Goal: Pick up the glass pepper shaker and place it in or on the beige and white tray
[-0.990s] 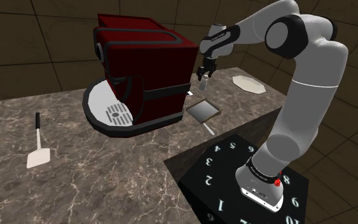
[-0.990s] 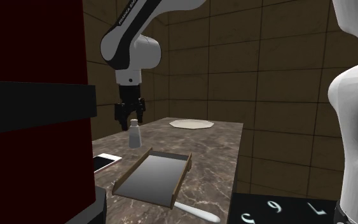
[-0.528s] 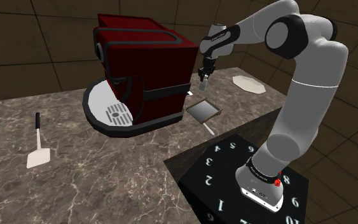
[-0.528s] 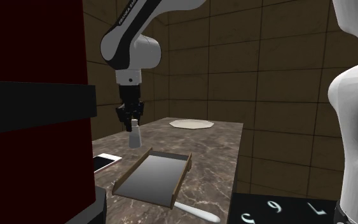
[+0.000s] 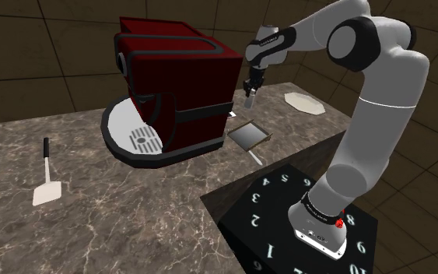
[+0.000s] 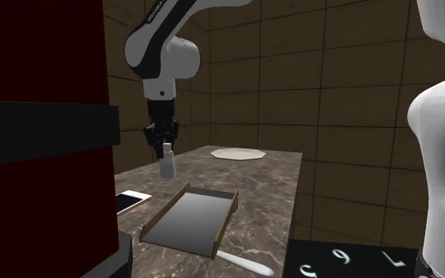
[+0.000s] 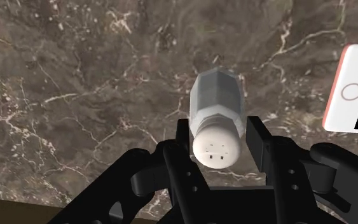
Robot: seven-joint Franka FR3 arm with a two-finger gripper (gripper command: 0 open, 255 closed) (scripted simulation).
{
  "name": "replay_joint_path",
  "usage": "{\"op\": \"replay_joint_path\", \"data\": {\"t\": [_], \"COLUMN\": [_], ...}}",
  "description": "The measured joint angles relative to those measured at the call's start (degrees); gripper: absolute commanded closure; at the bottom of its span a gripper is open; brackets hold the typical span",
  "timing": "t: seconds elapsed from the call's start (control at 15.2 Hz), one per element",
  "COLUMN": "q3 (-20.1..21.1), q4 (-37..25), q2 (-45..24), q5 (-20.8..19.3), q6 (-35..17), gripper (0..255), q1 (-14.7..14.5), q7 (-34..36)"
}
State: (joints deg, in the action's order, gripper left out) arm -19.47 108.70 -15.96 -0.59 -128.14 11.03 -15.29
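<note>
In the shoulder view, the black end effector (image 5: 250, 88) hangs over the dark marbled table (image 5: 131, 202) with the pale grey faceted pepper shaker (image 5: 250, 98) beneath it. The second exterior view puts the shaker seemingly just off the table, beyond the shallow brown-rimmed grey tray (image 6: 189, 219). In the wrist view, both fingers (image 7: 257, 137) clasp the shaker's capped top. The grasp looks done; carrying and setting down remain.
</note>
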Motion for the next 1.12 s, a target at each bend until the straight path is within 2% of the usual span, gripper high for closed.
{"op": "replay_joint_path", "data": {"t": [1.12], "q3": [-0.47], "q4": [-7.39], "q2": [4.58], "q5": [-1.45], "q6": [11.72], "gripper": [255], "q1": [-0.47], "q7": [0.11]}}
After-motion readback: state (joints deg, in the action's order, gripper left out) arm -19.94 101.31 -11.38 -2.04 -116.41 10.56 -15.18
